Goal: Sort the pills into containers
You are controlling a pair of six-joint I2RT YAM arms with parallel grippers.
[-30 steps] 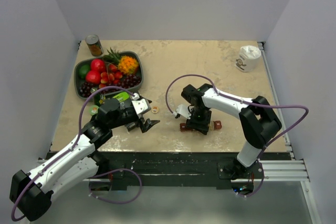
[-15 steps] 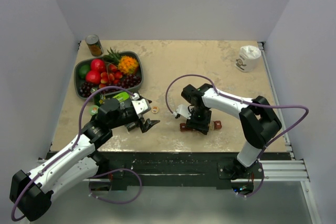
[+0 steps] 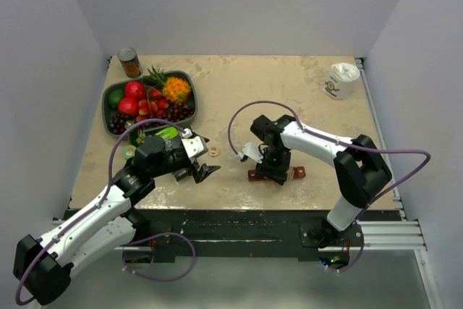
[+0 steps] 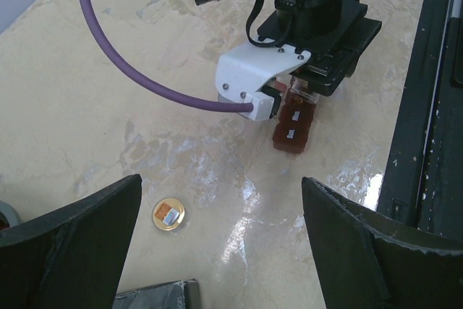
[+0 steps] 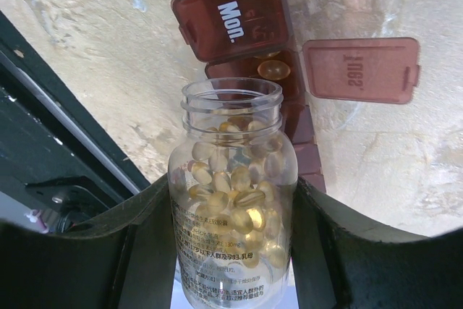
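**Beige marbled tabletop: open bottle held over the container strip**

Beige marbled table point(image 3: 289, 92) fills my views, with grey walls around it.

On my right wrist feed, the right pincer point(image 3: 273, 170) is closed snugly on a clear bottle point(image 5: 233, 208). One finger presses each side of its body. The bottle is uncapped and about three-quarters full of the pills point(image 5: 217, 200), which look like glossy amber capsules.

Just past the pincer's fingertips the bottle's mouth points at the container strip point(image 5: 235, 27), a dark red-brown row lying on the table. The cell marked "Mon." is shut. The next cell point(image 5: 249, 72), directly in front of the bottle's mouth, is open, with one pill point(image 5: 274, 69) lying in it. Its lid point(image 5: 360, 70), marked Tue, is flipped out flat to the pincer's right side. How near the mouth is to the strip I cannot tell.

The left pincer point(image 4: 221, 179) is spread wide and holds nothing. It hangs above the table, well apart from the right pincer. Ahead of it on the table, nearer its left finger point(image 4: 72, 244), lies a small round yellow disc point(image 4: 168, 214). Further ahead, one end of the strip pokes out from under the right arm's wrist.

Well beyond the left pincer, on its left side, sits a fruit bowl point(image 3: 107, 99) with a can point(image 3: 129, 62) past it. A white cup point(image 3: 341, 79) stands far beyond the right pincer.
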